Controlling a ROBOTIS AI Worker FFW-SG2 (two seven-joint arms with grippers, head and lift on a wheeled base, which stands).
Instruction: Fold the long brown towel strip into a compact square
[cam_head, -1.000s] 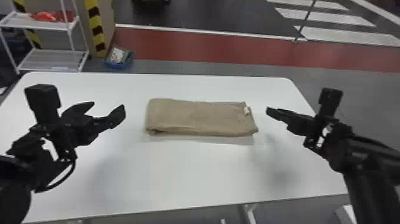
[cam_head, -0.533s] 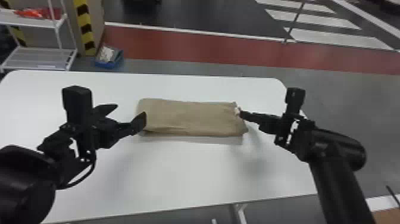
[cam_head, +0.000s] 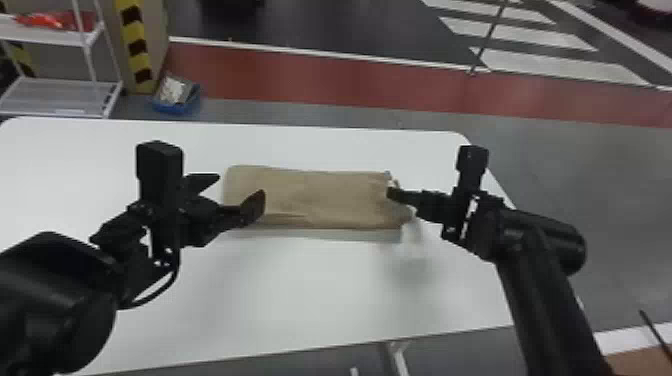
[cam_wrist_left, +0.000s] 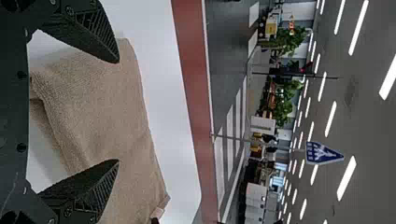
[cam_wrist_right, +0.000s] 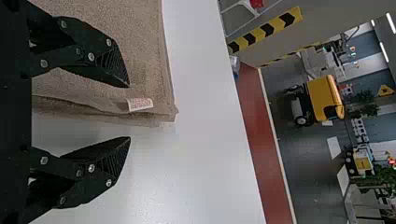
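Table (cam_head: 300, 295) before us, white and flat, gives the towel (cam_head: 320, 197) room to be turned over on itself; behind it run a red floor strip (cam_head: 320, 80) and, at the far left, a shelf (cam_head: 55, 97) that plays no part. The towel lies near the middle of the table as a flat oblong, its long side running left to right, so we judge that the long folds are done and the ends remain to be brought in.

Our right gripper (cam_wrist_right: 129, 112) stands part open and empty at the towel's right end, one finger over the cloth and the other out past the end, with the tag (cam_wrist_right: 139, 103) beside them. That straddle suits a pinch on the end, since closing there could catch the stacked layers together. Our left gripper (cam_wrist_left: 116, 111) is wide, and empty too, its fingers spread about the left end; we take it as placed there to steady or to pinch, but whether it touches we cannot tell.

Next, we think, the right end wants a low, full grip and a lift over toward the left. If we catch only the top layer, the lower ones may stay behind and leave the square crooked
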